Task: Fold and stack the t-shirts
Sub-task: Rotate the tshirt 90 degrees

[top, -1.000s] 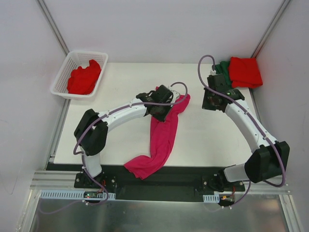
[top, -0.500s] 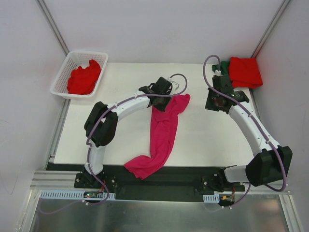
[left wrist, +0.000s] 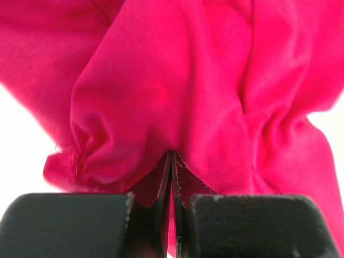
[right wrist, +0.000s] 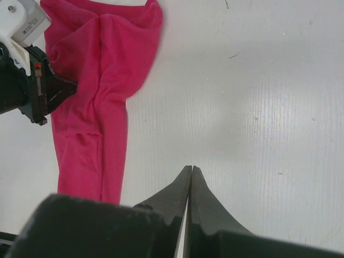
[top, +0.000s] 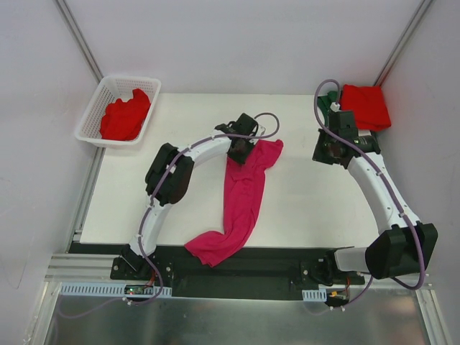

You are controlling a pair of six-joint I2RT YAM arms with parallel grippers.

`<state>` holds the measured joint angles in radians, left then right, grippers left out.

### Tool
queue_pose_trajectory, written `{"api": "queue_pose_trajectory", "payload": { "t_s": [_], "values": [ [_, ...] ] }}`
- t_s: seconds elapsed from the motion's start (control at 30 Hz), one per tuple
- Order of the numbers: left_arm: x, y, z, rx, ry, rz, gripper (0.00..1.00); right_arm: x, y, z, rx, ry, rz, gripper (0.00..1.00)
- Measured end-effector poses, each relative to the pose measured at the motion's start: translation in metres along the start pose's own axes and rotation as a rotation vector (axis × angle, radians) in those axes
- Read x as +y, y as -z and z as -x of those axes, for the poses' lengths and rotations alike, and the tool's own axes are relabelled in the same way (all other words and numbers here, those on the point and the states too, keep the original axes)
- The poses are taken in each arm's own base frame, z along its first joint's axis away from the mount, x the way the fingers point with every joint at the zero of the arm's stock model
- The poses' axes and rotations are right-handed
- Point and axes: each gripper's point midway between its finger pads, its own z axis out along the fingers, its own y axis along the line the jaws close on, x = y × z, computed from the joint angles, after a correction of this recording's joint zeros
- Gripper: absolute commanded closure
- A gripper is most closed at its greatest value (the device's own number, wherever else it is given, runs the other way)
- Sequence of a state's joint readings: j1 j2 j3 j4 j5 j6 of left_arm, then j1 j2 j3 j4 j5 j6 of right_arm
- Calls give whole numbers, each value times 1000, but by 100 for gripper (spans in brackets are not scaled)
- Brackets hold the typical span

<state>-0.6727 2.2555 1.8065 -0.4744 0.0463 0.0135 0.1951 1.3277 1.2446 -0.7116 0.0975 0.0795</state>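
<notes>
- As seen from the left wrist: left gripper [left wrist: 171, 156] fully closed, jaws pressed flat together, holding nothing, pressing down on the magenta-pink t-shirt [left wrist: 161, 80] right at the tips.
- From above: left gripper [top: 241, 152] at the far left corner of that shirt, arm arched in from the left.
- Magenta-pink t-shirt [top: 241, 201] strung out lengthwise mid-table, crumpled and unfolded, near end draped over the near edge of the table [top: 309, 201].
- Right gripper [right wrist: 189, 169] also closed tip to tip, holding nothing, over bare table well to the right of the pink cloth [right wrist: 102, 80].
- From above: right gripper [top: 327, 152] close to the far right corner, near the stack.
- Stack there: folded bright red t-shirt [top: 365, 106] on top of the dark green t-shirt [top: 332, 100], green showing only at the left edge.
- Far left: white lattice basket [top: 90, 118] beside the table corner, second red t-shirt [top: 126, 115] crumpled inside.
- White block [right wrist: 21, 21] on the left wrist: any marking too small to read.
</notes>
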Motion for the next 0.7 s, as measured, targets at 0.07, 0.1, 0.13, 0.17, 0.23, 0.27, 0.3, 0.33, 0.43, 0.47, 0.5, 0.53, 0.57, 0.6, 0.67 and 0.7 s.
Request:
{"api": "queue_pose_trajectory", "payload": {
  "t_s": [0.07, 0.1, 0.13, 0.17, 0.23, 0.27, 0.3, 0.33, 0.43, 0.47, 0.5, 0.53, 0.57, 0.6, 0.67, 0.7],
  "values": [
    [1, -4, 3, 16, -2, 1, 100, -2, 0, 1, 1, -6, 2, 99],
    [3, -5, 7, 15, 1, 4, 100, -3, 0, 1, 2, -9, 1, 99],
    [5, -9, 9, 19, 2, 7, 100, -3, 0, 1, 2, -11, 2, 99],
    [7, -11, 14, 22, 4, 9, 100, -4, 0, 1, 3, -14, 3, 99],
    [10, -15, 21, 19, 9, 11, 100, -5, 0, 2, 4, -19, 7, 99],
    [13, -16, 25, 19, 13, 13, 100, -5, 0, 2, 5, -21, 9, 99],
    [16, -17, 27, 19, 18, 16, 100, -5, 0, 2, 5, -23, 10, 99],
    [20, -19, 30, 19, 23, 19, 100, -5, 0, 2, 5, -24, 12, 99],
    [35, -22, 38, 17, 41, 33, 100, -6, 0, 2, 6, -29, 13, 99],
    [41, -23, 41, 16, 48, 38, 100, -6, 0, 2, 7, -30, 15, 99],
    [48, -23, 43, 12, 57, 44, 100, -6, 0, 2, 7, -31, 16, 99],
    [55, -24, 45, 9, 66, 50, 100, -6, 0, 2, 8, -33, 17, 99],
    [63, -24, 45, 9, 77, 57, 100, -6, 0, 2, 9, -34, 20, 99],
    [70, -23, 45, 9, 88, 63, 100, -6, 0, 2, 10, -34, 22, 99],
    [87, -21, 44, 11, 113, 79, 100, -6, 0, 2, 11, -36, 23, 99],
    [98, -20, 43, 14, 129, 91, 100, -6, 0, 2, 11, -36, 23, 99]
  ]
}}
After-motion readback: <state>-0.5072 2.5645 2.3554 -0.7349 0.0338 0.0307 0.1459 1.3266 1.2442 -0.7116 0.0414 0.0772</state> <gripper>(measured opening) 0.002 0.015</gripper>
